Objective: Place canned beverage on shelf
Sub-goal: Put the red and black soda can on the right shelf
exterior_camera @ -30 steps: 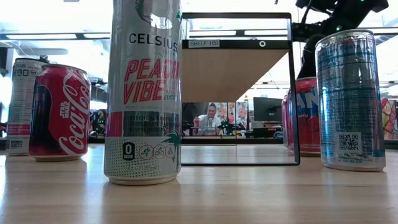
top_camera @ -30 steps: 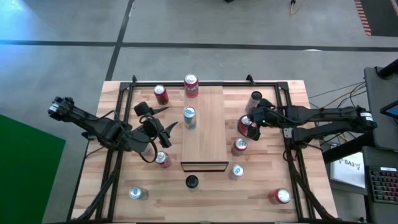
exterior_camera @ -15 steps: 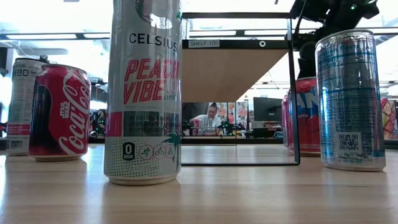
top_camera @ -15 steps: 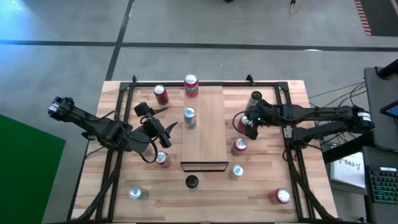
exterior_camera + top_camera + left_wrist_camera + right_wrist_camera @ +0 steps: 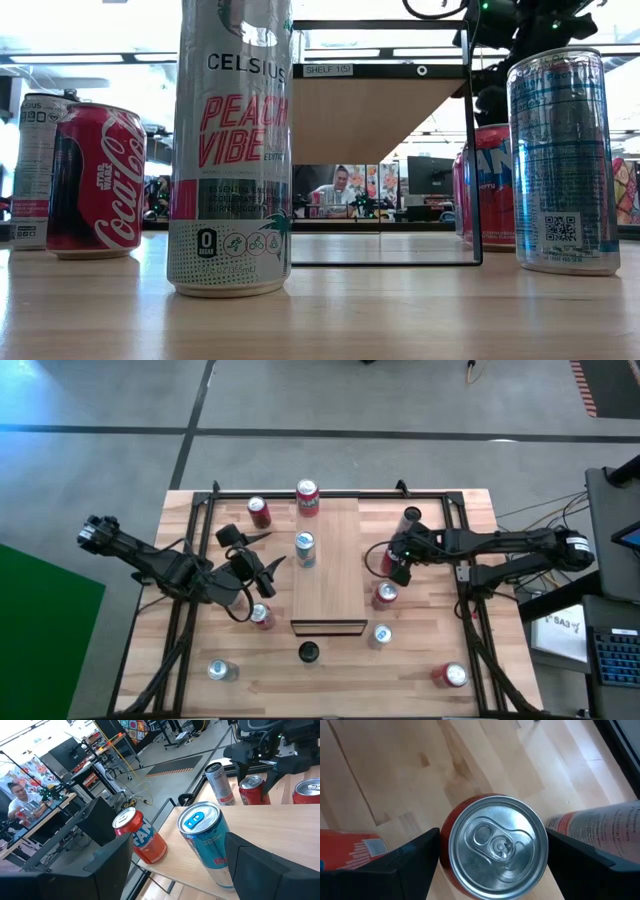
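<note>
The shelf (image 5: 327,565) is a light wood board in the table's middle; its underside shows in the low view (image 5: 380,110). A red can (image 5: 307,496) and a blue can (image 5: 305,548) stand on it, and both show in the left wrist view, red (image 5: 142,837) and blue (image 5: 210,845). My right gripper (image 5: 395,563) is just right of the shelf, shut on a red can (image 5: 495,845) with a silver top. My left gripper (image 5: 262,570) is open and empty at the shelf's left side. My right gripper pinches the red can between its two fingers (image 5: 415,860), one on each side of the can's wall (image 5: 451,855) near the top. The fingers come from above, pointing down. The can is upright; whether its base is clear of the table does not show.
Several cans stand on the tabletop: red ones (image 5: 259,512) (image 5: 262,616) (image 5: 385,594) (image 5: 451,676), a tall dark-topped one (image 5: 411,517) beside my right gripper, a blue one (image 5: 381,634), a black one (image 5: 308,651) and a silver one (image 5: 222,670). A dark frame (image 5: 215,490) runs round the table.
My right gripper has hardly moved sideways, and the red can is where it was, still upright. In the low view the right arm stands lower than before.
</note>
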Available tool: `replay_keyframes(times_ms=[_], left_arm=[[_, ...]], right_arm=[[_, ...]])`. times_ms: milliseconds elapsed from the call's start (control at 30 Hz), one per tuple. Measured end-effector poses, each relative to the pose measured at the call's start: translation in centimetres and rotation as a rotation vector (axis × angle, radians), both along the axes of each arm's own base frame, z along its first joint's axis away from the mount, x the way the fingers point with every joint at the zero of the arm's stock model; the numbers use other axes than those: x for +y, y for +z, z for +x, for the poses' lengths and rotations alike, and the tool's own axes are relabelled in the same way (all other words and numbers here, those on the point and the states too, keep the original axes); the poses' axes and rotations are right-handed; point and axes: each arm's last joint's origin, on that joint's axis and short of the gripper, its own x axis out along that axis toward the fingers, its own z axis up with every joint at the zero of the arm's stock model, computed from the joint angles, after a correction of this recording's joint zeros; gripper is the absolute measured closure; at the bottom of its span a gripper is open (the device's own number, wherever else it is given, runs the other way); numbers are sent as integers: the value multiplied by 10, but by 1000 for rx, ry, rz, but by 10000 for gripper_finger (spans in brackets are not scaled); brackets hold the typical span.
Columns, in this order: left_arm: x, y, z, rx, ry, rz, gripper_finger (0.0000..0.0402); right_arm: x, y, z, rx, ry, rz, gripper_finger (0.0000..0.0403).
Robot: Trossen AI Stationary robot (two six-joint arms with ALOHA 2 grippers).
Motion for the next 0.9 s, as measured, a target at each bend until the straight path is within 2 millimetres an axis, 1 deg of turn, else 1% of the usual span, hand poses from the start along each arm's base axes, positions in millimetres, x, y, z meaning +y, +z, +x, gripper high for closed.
replay_keyframes(times_ms=[200,267,400,667,767,900], left_arm=[[0,0,0,0,0,0,122],[0,0,0,0,0,0,122],[0,0,0,0,0,0,122],[0,0,0,-2,0,-2,122],[0,0,0,-2,0,-2,122],[0,0,0,-6,2,-7,122]], right_arm=[[0,1,0,-4,-5,3,80],[0,1,0,-5,-9,4,89],[0,0,0,-4,-10,3,121],[0,3,-3,-17,-22,8,122],[0,8,-2,-20,-21,12,122],[-1,28,1,-51,-14,-2,122]])
